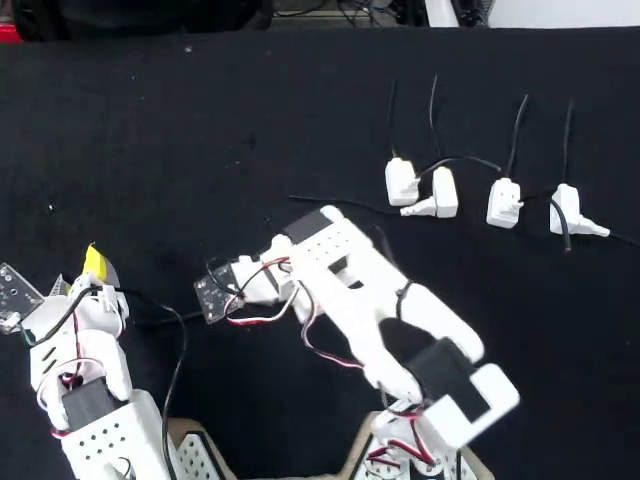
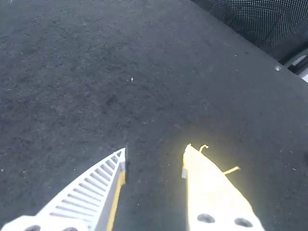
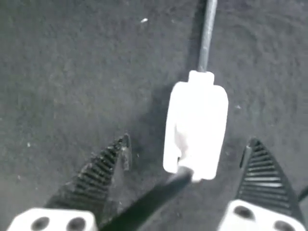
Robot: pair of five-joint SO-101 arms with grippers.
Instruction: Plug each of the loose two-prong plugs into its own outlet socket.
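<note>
Spread right fingers (image 3: 96,178) flank a white outlet socket (image 3: 195,125), cable (image 3: 149,202) hiding its end.

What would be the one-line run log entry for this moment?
left tool: open, over black table | right tool: open, white corded block between its fingers | grasp: not yet

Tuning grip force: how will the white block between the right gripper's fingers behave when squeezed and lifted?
The white block looks like rigid, smooth plastic, so it likely won't deform but might slip. Its black cord trails away and may tug or twist it once lifted.
</note>
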